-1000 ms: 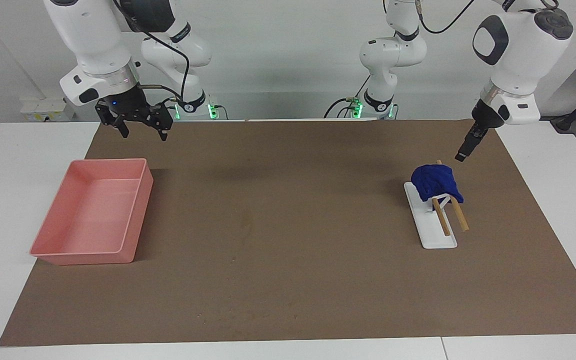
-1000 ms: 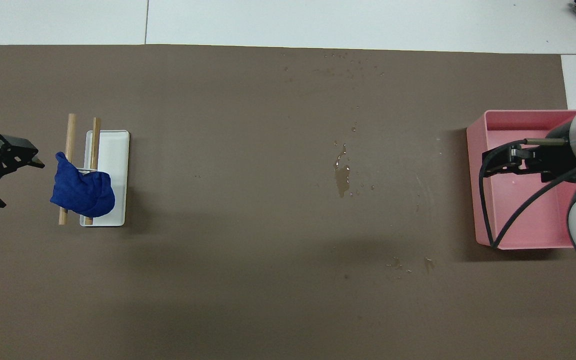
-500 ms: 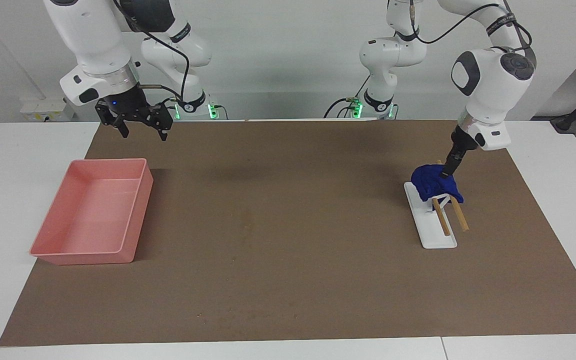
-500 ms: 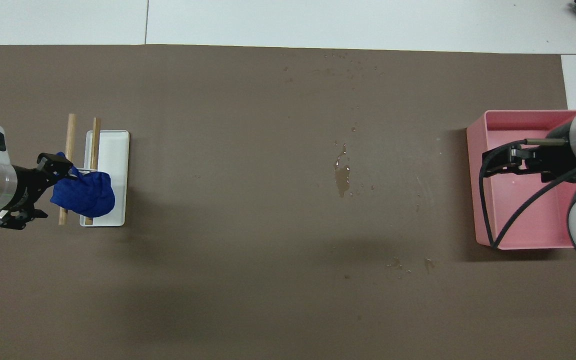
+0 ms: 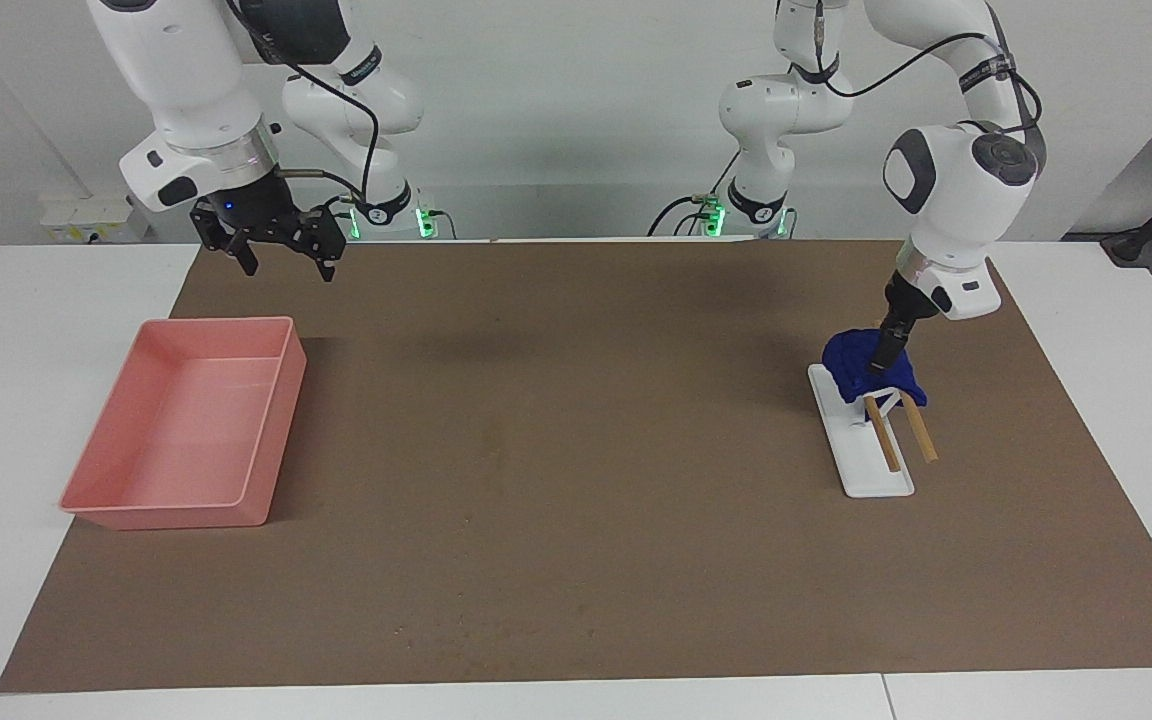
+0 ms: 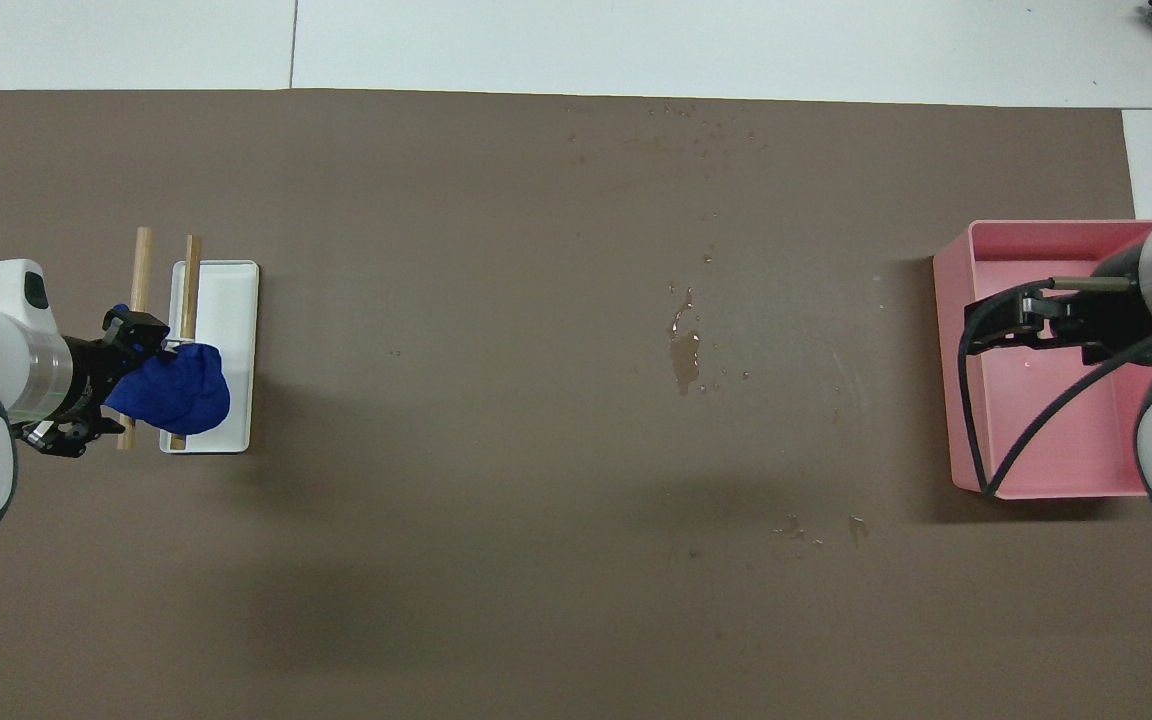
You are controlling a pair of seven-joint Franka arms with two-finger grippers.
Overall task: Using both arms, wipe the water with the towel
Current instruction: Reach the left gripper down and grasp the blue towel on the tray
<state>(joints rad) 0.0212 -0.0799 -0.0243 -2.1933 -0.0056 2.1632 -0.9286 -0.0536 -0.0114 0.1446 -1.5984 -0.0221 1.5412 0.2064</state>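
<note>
While the left gripper (image 5: 882, 352) sits down on the towel (image 5: 861, 365), jaws apparently straddling the cloth but grip not certain, it should bite deep into the soft blue lump draped over 2 wooden rods (image 5: 898, 432) on a white stand (image 5: 871, 470). Farther out, glossy water (image 6: 683, 350) beads on the matte brown mat (image 5: 576, 500). Right gripper (image 5: 281, 255) waits open over the mat's edge by the smooth pink tray (image 5: 116, 470).

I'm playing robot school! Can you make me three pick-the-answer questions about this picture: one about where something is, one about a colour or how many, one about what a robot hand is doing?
1. Where is the towel?
A on the rack
B in the pink tray
C on the spilled water

2. How many wooden rods has the rack?
A one
B two
C four

3. What is the right gripper doing?
A holding the towel
B wiping
C waiting open above the table

Answers: 1 A, it drapes over the rack, the left gripper at it. 2 B, two show. 3 C, its fingers are spread and empty.
</note>
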